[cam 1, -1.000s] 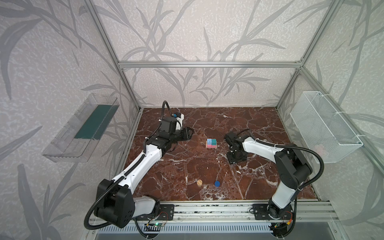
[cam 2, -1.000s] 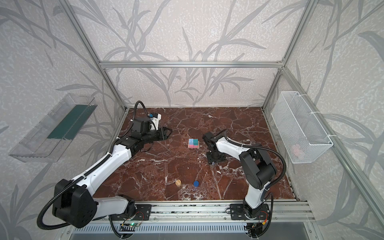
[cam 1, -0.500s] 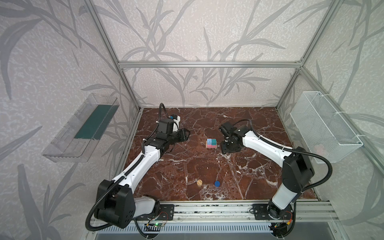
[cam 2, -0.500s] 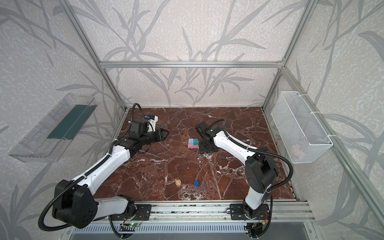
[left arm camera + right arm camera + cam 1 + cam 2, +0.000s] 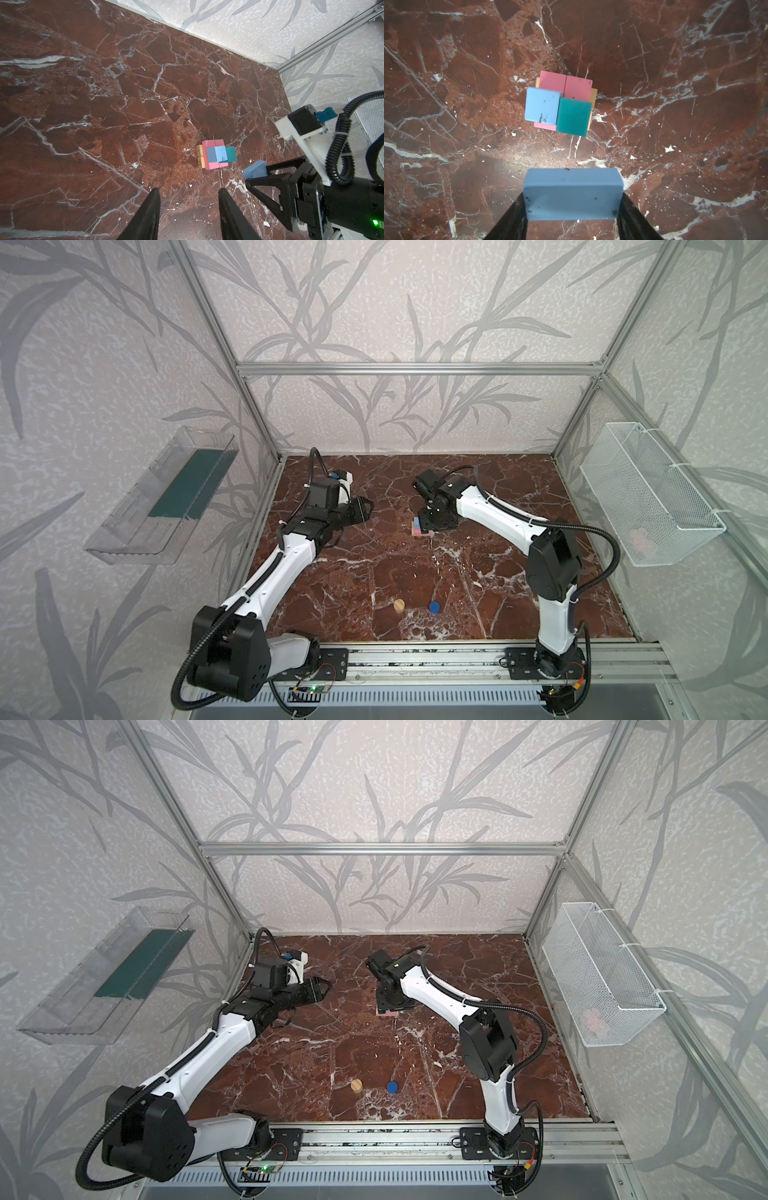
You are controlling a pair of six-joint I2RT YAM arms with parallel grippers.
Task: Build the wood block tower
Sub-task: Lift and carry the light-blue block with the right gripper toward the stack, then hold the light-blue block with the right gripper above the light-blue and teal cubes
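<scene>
Containers first: on the left wall hangs a clear plastic tray [image 5: 124, 531] with a dark green sheet [image 5: 187, 485] lying in it. On the right wall hangs a white wire basket [image 5: 665, 472] holding a pale pink item [image 5: 642, 538] too blurred to name.

On the red-brown marble table [image 5: 478, 580], the left gripper [image 5: 189, 190] hovers left of the tower [image 5: 419, 527], its fingers spread and empty. The tower stands near the table's middle. Two tan wooden bars [image 5: 200, 156] lie lowest, with two pink bars [image 5: 564, 83] across them. A light blue block [image 5: 542, 106] and a teal cube [image 5: 573, 116] sit side by side on top.

The right gripper [image 5: 573, 195] is clamped on a second light blue block [image 5: 572, 187], held just beside the tower. In both top views its body covers the stack's right part. Near the front edge, well apart from the tower, stand a tan wooden cylinder [image 5: 399, 605] and, right of it, a dark blue cylinder [image 5: 434, 606].

Compared with a second ago, the right gripper has swung in from the tower's right to close over it. The left gripper has barely shifted, and both cylinders sit where they were.
</scene>
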